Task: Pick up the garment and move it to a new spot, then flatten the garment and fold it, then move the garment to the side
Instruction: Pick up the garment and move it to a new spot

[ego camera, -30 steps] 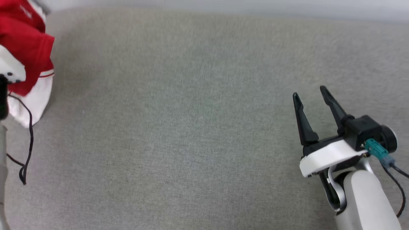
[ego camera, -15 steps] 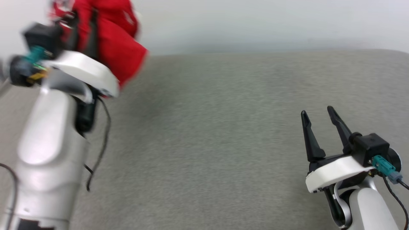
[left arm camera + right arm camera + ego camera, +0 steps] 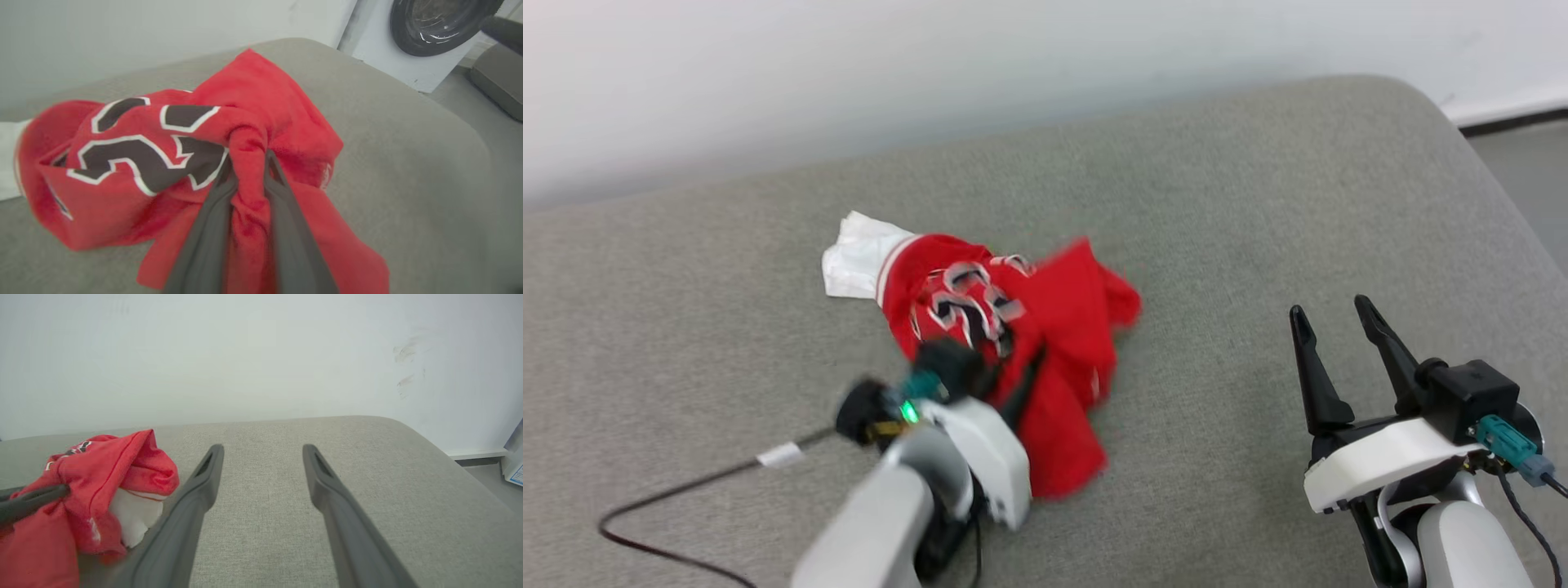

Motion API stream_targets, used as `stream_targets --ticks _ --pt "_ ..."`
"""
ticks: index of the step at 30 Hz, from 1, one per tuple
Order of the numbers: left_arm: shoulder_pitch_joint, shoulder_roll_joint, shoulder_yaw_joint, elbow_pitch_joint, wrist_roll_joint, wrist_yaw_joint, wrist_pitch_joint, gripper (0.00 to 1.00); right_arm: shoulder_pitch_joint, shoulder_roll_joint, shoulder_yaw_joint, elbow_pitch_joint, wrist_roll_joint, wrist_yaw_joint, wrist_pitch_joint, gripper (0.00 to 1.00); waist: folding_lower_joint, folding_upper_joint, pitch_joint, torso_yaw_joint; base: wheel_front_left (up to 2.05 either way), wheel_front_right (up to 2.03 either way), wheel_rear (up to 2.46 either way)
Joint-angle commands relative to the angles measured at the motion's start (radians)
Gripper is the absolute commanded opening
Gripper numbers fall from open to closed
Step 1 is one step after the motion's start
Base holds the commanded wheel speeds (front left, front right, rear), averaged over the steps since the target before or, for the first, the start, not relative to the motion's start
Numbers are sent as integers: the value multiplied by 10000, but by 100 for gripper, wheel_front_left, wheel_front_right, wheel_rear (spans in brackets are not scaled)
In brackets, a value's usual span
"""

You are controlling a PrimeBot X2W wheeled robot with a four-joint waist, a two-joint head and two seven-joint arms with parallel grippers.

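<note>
- Head view: the garment lies crumpled on a grey cushioned surface, just toward 9 o'clock of frame centre. One white sleeve sticks out at 10 o'clock of the heap.
- Black numerals edged in white sit on top. They are blurred and creased and cannot be read with certainty.
- The left gripper enters from 7 o'clock with its fingers buried in the red cloth. A black cable with a white tag trails toward 8 o'clock.
- The right gripper stands at 4 o'clock, well apart from the garment, fingers spread and holding nothing.
- Left wrist view: both fingers are clamped on a twisted fold of red fabric. A "2" can be made out at 9 o'clock, and the other digits are folded under. A white appliance with a round dark door stands at 1 o'clock.
- Right wrist view: the fingers are apart over bare cushion, with the garment at 8 o'clock. The pale wall is scuffed at 2 o'clock. A box with blue print sits at 3 o'clock, and its print is unreadable.
</note>
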Motion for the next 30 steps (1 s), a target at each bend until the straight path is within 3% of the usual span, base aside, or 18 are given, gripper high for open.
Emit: stream_targets --ticks 1,2,4,8,14,20,24,30 --pt "226 14 -107 31 -27 -41 70 0 -36 20 8 15 15 -3 -68 100 1 0 190 -128 0 0 0" --pt "353 -47 -205 -17 -123 -93 45 22 -55 18 15 42 5 -3 -86 100 1 0 221 -119 0 0 0" --pt "521 -54 -449 -66 -34 -124 6 100 -135 20 42 80 29 -3 -106 100 1 0 314 -38 0 0 0" --pt "504 -23 -700 -344 310 -60 -476 100 -198 18 1 116 -75 -3 -144 100 1 0 269 297 0 0 0" --pt "341 -94 -566 -1076 714 423 -1541 100 -157 17 57 192 -97 -5 -75 100 1 0 -87 894 0 0 0" --pt "464 -29 142 -1491 594 1179 -2005 100 14 18 -114 117 -183 -5 -17 100 1 0 -423 1474 0 0 0" --pt "828 238 888 -1547 468 1793 -2207 100 218 17 -135 76 -152 -5 53 100 1 0 -688 1665 0 0 0" --pt "1596 710 1742 -1706 219 2343 -2336 100 675 17 -346 -84 -216 -5 169 100 1 0 -975 1824 0 0 0"
